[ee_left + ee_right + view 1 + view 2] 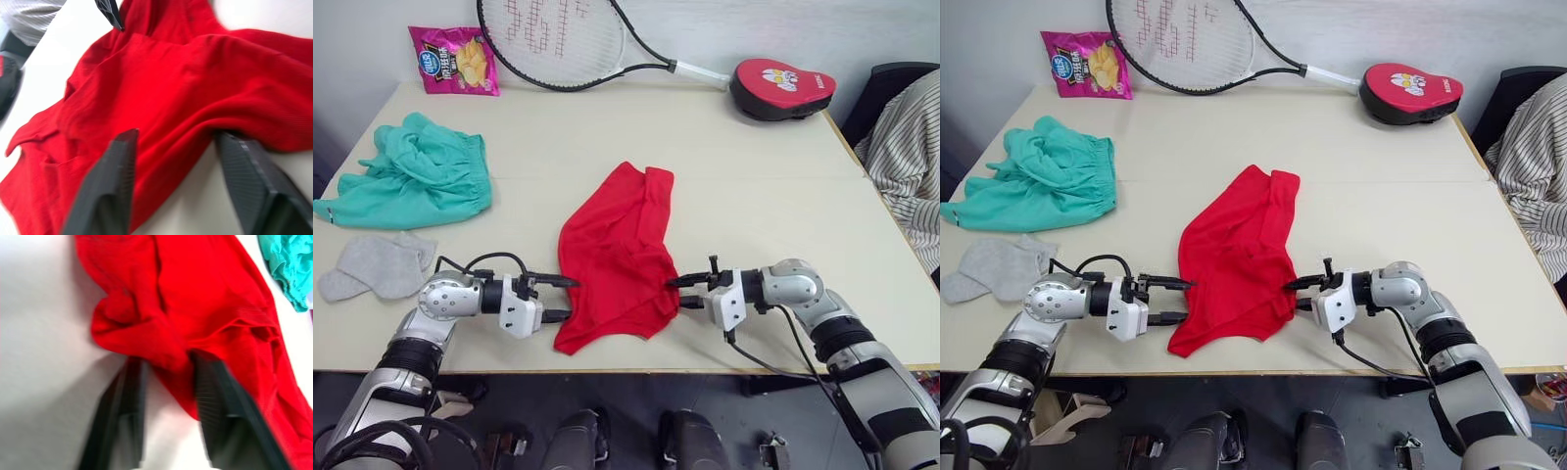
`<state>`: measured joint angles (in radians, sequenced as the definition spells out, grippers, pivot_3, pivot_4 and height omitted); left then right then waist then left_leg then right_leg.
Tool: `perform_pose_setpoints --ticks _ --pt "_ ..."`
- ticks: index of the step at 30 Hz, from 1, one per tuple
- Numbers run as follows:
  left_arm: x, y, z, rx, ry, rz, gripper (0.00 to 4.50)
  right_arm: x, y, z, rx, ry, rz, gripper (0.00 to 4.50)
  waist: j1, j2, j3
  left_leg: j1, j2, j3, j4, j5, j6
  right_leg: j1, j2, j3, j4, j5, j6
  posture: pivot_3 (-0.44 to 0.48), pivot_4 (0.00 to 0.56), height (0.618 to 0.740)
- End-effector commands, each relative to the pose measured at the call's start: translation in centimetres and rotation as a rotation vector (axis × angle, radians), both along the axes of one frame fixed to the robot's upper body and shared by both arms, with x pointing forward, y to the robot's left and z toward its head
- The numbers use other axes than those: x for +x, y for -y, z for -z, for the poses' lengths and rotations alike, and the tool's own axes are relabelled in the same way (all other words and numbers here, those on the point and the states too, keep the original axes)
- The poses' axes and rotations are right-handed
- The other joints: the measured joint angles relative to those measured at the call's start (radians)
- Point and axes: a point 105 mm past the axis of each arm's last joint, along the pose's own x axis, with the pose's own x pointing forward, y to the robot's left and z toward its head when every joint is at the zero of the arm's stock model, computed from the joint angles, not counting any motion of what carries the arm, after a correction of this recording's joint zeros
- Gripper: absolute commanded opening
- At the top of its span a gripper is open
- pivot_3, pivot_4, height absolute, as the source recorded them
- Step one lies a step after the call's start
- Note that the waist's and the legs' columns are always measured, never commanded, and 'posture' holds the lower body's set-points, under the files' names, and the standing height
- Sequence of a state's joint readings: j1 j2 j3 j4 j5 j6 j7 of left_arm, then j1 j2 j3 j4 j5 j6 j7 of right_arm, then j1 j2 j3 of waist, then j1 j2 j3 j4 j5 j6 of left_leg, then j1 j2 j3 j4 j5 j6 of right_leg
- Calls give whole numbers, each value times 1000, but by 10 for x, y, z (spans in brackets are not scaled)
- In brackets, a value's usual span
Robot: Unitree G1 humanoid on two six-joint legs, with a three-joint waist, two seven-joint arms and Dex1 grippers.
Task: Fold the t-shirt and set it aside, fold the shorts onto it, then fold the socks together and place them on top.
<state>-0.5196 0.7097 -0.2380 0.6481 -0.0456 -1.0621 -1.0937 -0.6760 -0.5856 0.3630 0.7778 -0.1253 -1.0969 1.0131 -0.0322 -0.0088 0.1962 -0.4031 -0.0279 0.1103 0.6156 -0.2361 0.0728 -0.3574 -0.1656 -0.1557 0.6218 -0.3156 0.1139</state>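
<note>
The red t-shirt [615, 250] lies crumpled near the table's front middle. My left gripper [566, 299] is at its left edge, open, with one finger over the hem and one below it; in the left wrist view a fold of the t-shirt [166, 88] runs between the fingers [115, 181]. At the shirt's right edge is my right gripper [677, 294], open, its fingers [210, 396] straddling a bunched corner of the t-shirt [146, 340]. The teal shorts [421, 176] lie heaped at the far left. The grey socks [377, 266] lie together in front of them.
A tennis racket [558, 39], a pink snack bag [455, 59] and a red pad [781, 88] lie along the table's back edge. A striped cloth [906, 147] hangs off the right side. The table's front edge [636, 370] runs just below both grippers.
</note>
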Motion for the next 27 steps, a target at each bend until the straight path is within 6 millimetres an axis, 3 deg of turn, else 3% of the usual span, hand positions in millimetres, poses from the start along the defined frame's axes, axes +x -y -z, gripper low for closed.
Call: perform_pose_setpoints --ticks 1,5,12,18,27 --pt "-7 5 13 44 -46 51 1239 -2 -1 1 15 -21 13 0 1 0 0 0 0 0 0 0 0 0 0 0 0 0 0 0 150 740" --pt "-7 7 13 38 -64 56 56 -3 1 -3 39 -39 37 0 1 0 0 0 0 0 0 0 0 0 0 1 0 0 0 0 150 740" --pt "-12 3 8 -16 -111 41 24 -9 6 -12 71 -59 65 0 0 3 1 -1 0 -1 0 -1 1 -1 -1 0 0 0 -1 0 150 740" --pt "-21 -13 -11 -118 -199 -44 24 -21 25 -31 91 -106 99 0 2 5 3 -2 1 -1 0 -1 2 -2 -1 0 -1 -1 -1 0 150 740" --pt "-55 -3 -26 -196 -345 -50 24 -74 44 -29 -5 -549 189 0 14 6 4 -4 1 -5 0 -4 -1 0 -2 1 -10 -1 -2 0 150 740"
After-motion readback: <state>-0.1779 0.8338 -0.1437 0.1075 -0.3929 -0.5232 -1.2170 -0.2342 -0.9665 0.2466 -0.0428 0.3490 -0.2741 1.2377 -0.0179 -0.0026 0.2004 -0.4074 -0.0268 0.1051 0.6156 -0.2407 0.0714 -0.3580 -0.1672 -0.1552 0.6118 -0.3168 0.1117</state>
